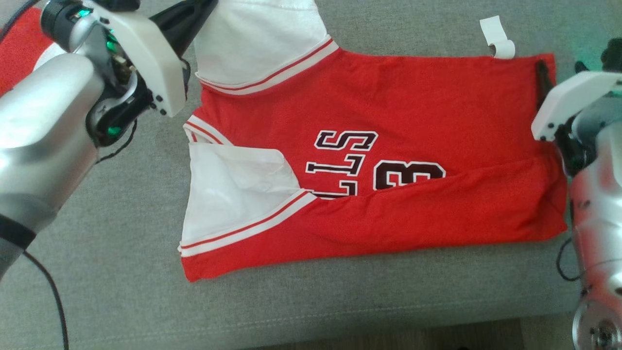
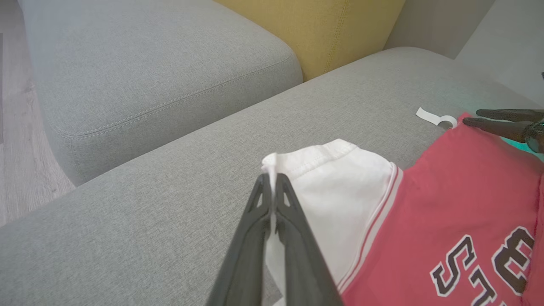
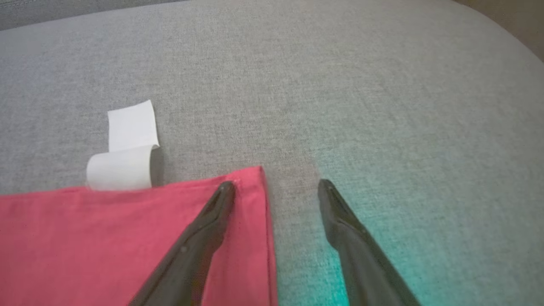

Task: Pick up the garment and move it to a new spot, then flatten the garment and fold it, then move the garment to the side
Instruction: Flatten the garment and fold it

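The garment (image 1: 388, 112) is a red jersey with white sleeves and dark lettering, lying spread on the grey sofa seat (image 1: 121, 243); its lower edge is folded up over the lettering. My left gripper (image 1: 206, 9) reaches in from the upper left and is shut on the cuff of the far white sleeve (image 2: 331, 178), pinched between its fingertips (image 2: 272, 180). My right gripper (image 3: 276, 185) stands open at the garment's far right corner (image 3: 250, 178). One of its fingers rests over the red cloth and the other over the bare cushion. The right gripper also appears at the far corner in the left wrist view (image 2: 484, 119).
A white curled label (image 1: 496, 38) pokes out at the garment's far edge. A second grey cushion (image 2: 148, 63) and a yellow cushion (image 2: 314, 29) lie beyond the seat, with wood floor (image 2: 17, 127) to the side. Something red (image 1: 22, 53) shows behind my left arm.
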Motion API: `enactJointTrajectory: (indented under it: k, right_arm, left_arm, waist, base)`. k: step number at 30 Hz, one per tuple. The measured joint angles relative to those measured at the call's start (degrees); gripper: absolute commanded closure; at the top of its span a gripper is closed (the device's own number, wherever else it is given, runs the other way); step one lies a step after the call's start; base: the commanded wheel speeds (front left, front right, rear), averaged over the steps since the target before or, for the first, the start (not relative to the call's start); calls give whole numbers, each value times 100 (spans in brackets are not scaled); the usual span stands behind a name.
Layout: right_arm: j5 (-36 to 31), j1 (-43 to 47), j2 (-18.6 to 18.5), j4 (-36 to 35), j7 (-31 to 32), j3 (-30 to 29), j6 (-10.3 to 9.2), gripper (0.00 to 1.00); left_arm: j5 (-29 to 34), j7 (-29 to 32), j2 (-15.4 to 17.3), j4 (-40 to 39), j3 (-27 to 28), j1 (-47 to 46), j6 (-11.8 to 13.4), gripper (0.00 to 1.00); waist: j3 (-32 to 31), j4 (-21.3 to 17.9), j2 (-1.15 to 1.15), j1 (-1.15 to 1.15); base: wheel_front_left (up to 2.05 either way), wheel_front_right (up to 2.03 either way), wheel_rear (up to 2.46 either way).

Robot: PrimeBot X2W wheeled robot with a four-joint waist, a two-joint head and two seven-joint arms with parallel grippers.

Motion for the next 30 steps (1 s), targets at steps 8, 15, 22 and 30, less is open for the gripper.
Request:
enactJointTrajectory:
  k: [8, 15, 22, 30]
  right_arm:
    - [172, -337, 22, 390, -19, 164, 1, 100]
    - [219, -428, -9, 455, -522, 131, 1, 100]
    - [202, -933, 1, 405, -1090, 11, 1, 100]
    - [63, -1517, 11, 487, -1589, -15, 1, 100]
  left_arm:
    - [0, 1, 46, 7, 1, -5, 45, 100]
    - [0, -89, 85, 182, 54, -47, 149, 100]
    - [24, -396, 87, 556, 234, -296, 252, 100]
    - [213, -770, -22, 1089, 297, -727, 302, 100]
  waist:
    - [75, -28, 0, 0]
    - [93, -53, 0, 0]
    - [205, -80, 0, 0]
    - [391, -101, 0, 0]
  base:
    - [0, 0, 0]
    - [0, 0, 0]
    - [0, 0, 0]
    - [0, 0, 0]
